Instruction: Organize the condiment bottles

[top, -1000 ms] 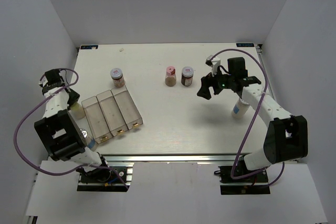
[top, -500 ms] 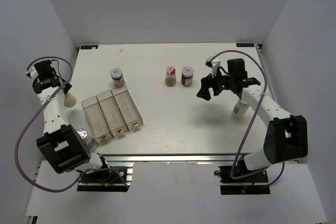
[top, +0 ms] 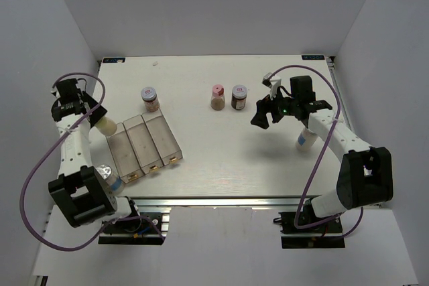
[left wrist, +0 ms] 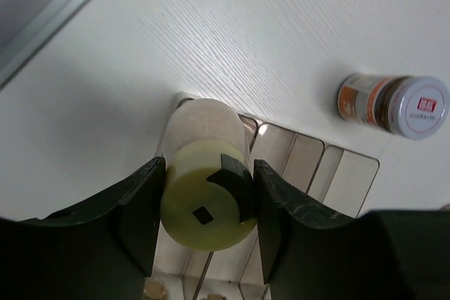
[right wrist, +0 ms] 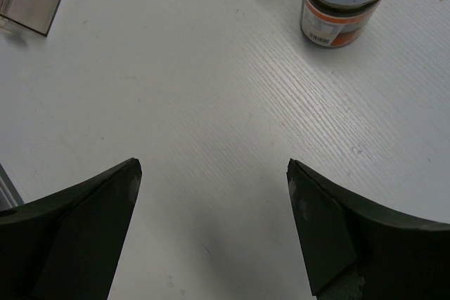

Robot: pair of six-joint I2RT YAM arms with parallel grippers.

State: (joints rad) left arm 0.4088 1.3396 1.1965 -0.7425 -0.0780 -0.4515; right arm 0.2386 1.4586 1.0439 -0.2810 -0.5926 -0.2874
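Yellow-lidded jar (left wrist: 204, 128) was clamped between the fingers of the left gripper (left wrist: 207, 198). Since half a second before, it had moved to the right and now hung just over the left end of the clear tray (left wrist: 313, 166). Right gripper (right wrist: 212, 166) stayed wide open and empty, near the dark brown jar (right wrist: 344, 1).

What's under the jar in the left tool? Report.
Around the yellow-lidded jar, the clear tray's corner and white table show; directly beneath is hidden by the jar.
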